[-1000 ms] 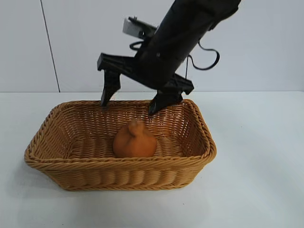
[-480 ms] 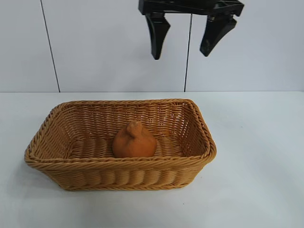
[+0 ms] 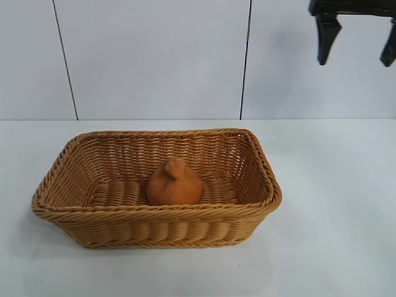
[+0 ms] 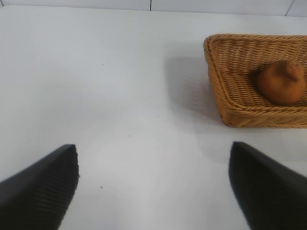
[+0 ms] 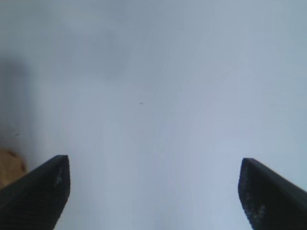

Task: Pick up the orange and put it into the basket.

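The orange [image 3: 175, 184] rests on the floor of the wicker basket [image 3: 154, 212], near its middle, knobby top up. It also shows in the left wrist view [image 4: 283, 82], inside the basket [image 4: 225, 96]. My right gripper [image 3: 354, 62] is open and empty, high above the table at the upper right, well clear of the basket. In its own view [image 5: 153, 160] the fingers stand wide apart over bare white table. My left gripper [image 4: 153, 147] is open and empty over bare table, off to one side of the basket; it is out of the exterior view.
The basket stands on a white table [image 3: 334, 216] with a pale panelled wall [image 3: 154, 62] behind it. A small tan patch [image 5: 9, 167] shows at the edge of the right wrist view.
The right gripper has risen from just above the basket's far rim and moved up and to the right, open the whole time. The orange stays in the basket.
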